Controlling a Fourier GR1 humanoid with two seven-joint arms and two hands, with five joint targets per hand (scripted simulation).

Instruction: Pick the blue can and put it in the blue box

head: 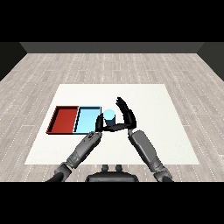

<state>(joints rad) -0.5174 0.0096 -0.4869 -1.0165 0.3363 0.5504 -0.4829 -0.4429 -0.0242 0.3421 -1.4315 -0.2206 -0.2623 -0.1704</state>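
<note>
The right hand (124, 114) had its fingers (123, 105) spread beside the blue can (109, 116), just right of the blue tray (87, 119); the left hand's (99, 125) fingers could not be made out

The counter (144, 127) is plain white with a faint speckle, and it stands on a floor (109, 65) of pale grey wood-grain planks; a dark grey wall (109, 47) runs behind at twelve o'clock. At nine o'clock from the counter's centre lies the red tray (56, 119), dark-rimmed, and beside it the light blue tray (85, 119), its inside a paler sky blue. The can (109, 115) is light blue with a near-white top. Both forearms are grey, and the left robot hand (99, 125) and the right robot hand (126, 113) are black.
</note>
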